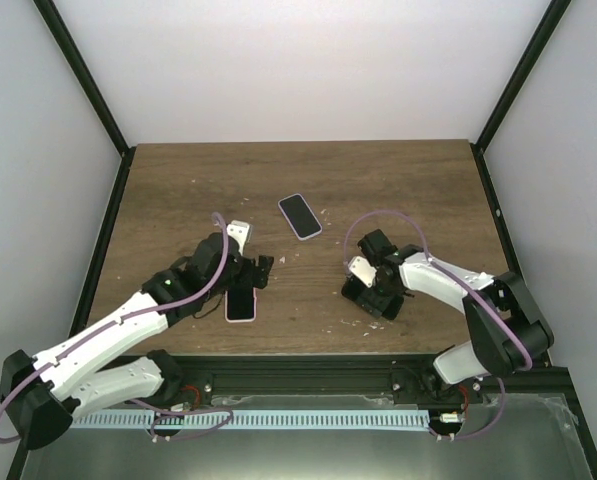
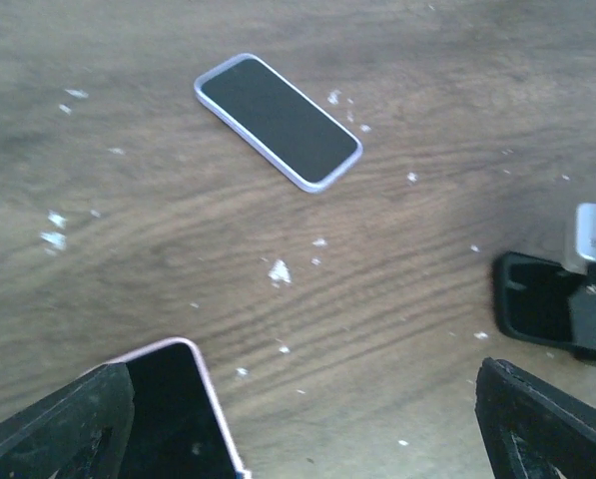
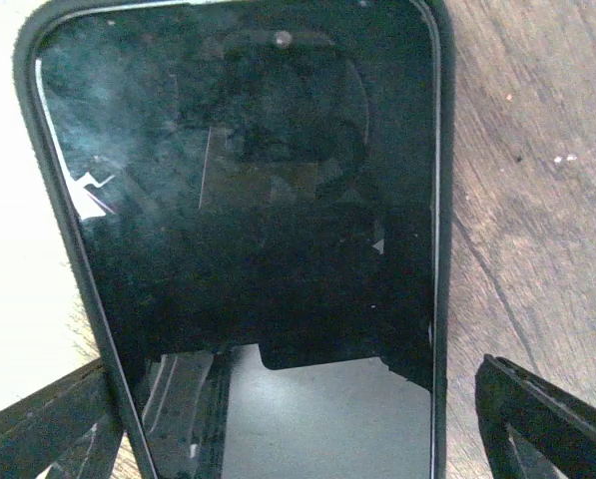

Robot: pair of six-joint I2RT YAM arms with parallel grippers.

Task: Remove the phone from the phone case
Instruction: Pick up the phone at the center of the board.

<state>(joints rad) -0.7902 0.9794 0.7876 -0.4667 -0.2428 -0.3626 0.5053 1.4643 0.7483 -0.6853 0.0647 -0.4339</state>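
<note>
1. While the top camera looked down on the wooden tabletop (image 1: 178, 190), three phones lay on it, each in its case. The lavender-cased phone (image 1: 300, 216) lay screen up near the middle. The pink-cased phone (image 1: 241, 303) lay at its 7 o'clock, just beside the left gripper (image 1: 258, 272). The right gripper (image 1: 370, 292) sat at the lavender phone's 4 o'clock, low over the black-cased phone (image 1: 361, 293), which was mostly hidden beneath it.

2. From the left wrist, the left gripper (image 2: 298, 399) was released, its jaws spread wide. A corner of the pink-cased phone (image 2: 183, 409) showed at 7 o'clock, right beside the left finger (image 2: 58, 429); they were not touching. The lavender-cased phone (image 2: 278, 122) lay tilted at 12 o'clock, well apart. White flecks (image 2: 278, 269) dotted the tabletop (image 2: 427, 220) between them. The other arm's black gripper (image 2: 542, 309) showed at 3 o'clock.

3. From the right wrist, the black-cased phone (image 3: 248, 200) filled most of the frame, its dark screen smudged. The right gripper (image 3: 293, 399) was released, with one finger (image 3: 547, 429) clear of the case at 4 o'clock and the other partly hidden behind the case at 8 o'clock.
</note>
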